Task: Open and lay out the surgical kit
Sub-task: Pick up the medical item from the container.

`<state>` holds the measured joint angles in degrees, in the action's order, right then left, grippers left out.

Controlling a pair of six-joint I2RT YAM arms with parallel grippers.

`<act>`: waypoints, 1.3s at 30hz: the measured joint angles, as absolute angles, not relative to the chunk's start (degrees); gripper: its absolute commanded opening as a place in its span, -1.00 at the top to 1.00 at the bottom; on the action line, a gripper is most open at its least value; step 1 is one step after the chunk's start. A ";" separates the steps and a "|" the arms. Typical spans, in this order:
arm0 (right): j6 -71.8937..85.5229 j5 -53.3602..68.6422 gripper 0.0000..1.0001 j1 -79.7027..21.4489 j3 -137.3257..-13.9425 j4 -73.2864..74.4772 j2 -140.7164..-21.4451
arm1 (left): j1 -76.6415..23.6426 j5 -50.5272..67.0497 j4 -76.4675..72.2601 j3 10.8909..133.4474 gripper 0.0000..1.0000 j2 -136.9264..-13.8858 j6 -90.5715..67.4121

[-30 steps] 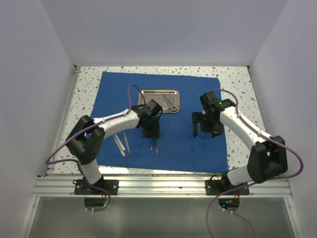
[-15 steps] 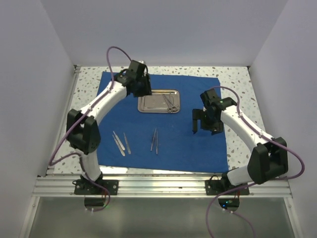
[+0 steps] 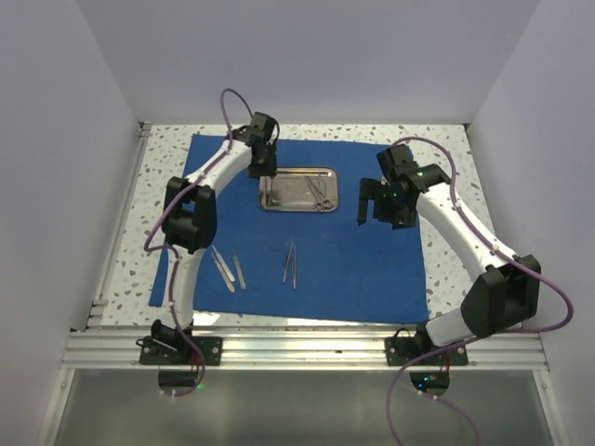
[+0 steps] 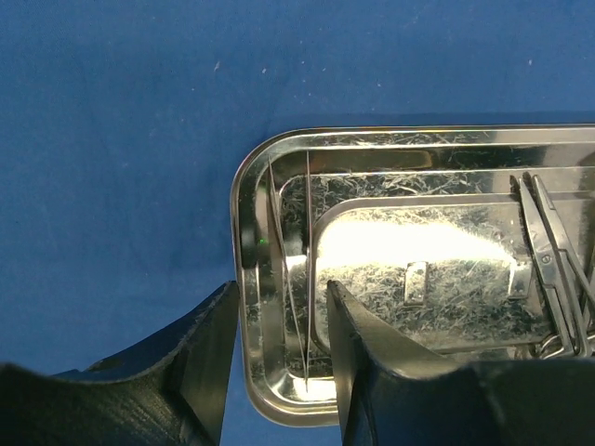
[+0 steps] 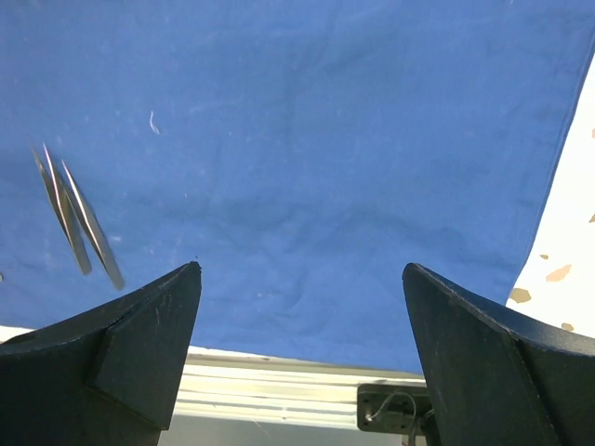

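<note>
You have the blue wrap spread flat on the desk, with tweezers laid out near of the tray. Left to lift out are the scissors and a thin tool (your left fingers, released, straddle it). The right fingers hover released.

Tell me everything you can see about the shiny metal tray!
The tray is a rectangle of shiny steel with rounded corners, a raised rim and a stepped floor. It lies flat on the blue cloth, toward the far side. Inside, thin tweezers lie at its left end and scissors-like instruments at its right. The open left pincer straddles the tweezers end; whether it touches is unclear.
</note>
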<state>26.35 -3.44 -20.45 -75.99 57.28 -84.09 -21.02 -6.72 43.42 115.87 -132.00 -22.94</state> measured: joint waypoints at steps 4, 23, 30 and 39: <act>26.35 -3.77 -0.88 -20.45 -77.28 57.58 -85.71 | -21.02 -6.70 42.96 114.78 0.12 -132.20 -22.90; 26.70 -3.97 -0.87 -20.45 -79.50 59.11 -89.78 | -21.30 -4.32 41.91 112.92 1.00 -134.76 -22.94; 26.98 -3.95 -0.87 -20.45 -79.50 59.11 -89.91 | -21.30 -4.58 44.29 116.38 1.00 -136.51 -22.90; 26.65 -3.57 -0.87 -20.45 -81.97 59.18 -92.71 | -21.28 -2.90 46.02 116.27 1.00 -135.55 -23.20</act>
<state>26.65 -3.57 -20.45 -81.97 59.18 -92.71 -21.28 -2.90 46.02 116.27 -135.55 -23.20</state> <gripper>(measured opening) 0.933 0.016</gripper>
